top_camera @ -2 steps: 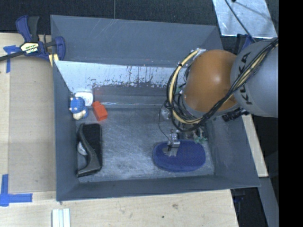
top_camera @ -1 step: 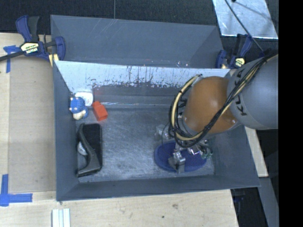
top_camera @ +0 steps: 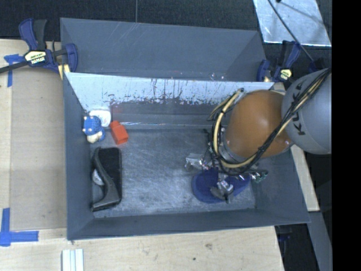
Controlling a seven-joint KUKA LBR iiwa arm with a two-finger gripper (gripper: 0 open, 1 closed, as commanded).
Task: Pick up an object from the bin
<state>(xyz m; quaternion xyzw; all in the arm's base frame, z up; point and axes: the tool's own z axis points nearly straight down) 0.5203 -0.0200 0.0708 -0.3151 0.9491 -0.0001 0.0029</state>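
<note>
My gripper (top_camera: pixel 221 184) is low in the bin's right half, under the orange dome, its metal fingers down on a dark blue round thing (top_camera: pixel 204 188) that lies on the floor near the front wall. The fingers touch the blue thing's top and right side. Whether they close on it is hidden by the wrist.
On the left side lie a black flat case (top_camera: pixel 107 176) near the front, a small orange block (top_camera: pixel 119 132), and a blue and white toy figure (top_camera: pixel 95 124) in the back left corner. The arm and its cables cover the bin's right end.
</note>
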